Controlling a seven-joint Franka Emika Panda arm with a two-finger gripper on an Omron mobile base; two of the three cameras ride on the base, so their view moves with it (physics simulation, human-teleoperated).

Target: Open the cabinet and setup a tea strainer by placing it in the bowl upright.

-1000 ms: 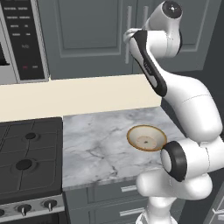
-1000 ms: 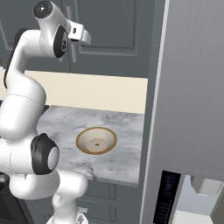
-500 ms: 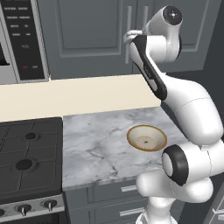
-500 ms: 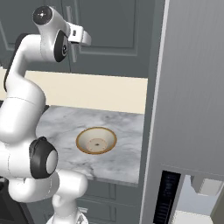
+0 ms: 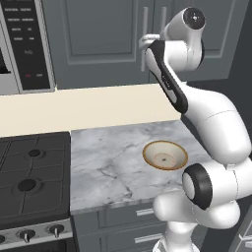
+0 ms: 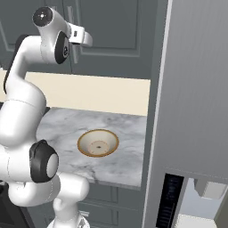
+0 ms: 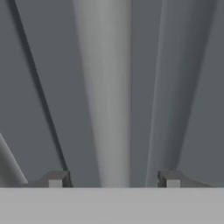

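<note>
The gripper is seen in the hand view with its two dark fingertips spread apart, one at about 7 o'clock and one at about 5 o'clock, with a pale silver bar handle running up between them toward 12 o'clock. The jaws stand on either side of the bar and no contact with it can be made out. In the left base view the gripper is held high against the closed doors of the dark grey wall cabinet, right at its vertical handles. Below, on the grey marble counter, a shallow bowl with a brown rim and pale inside is set at about 4 o'clock, well apart from the gripper. To the left a black stove top is found. The tea strainer is presumably behind the shut doors. The step in hand is judged to be the grasping of the handle; next the jaws would need to be pressed onto the bar and the door drawn outward along its arc.
</note>
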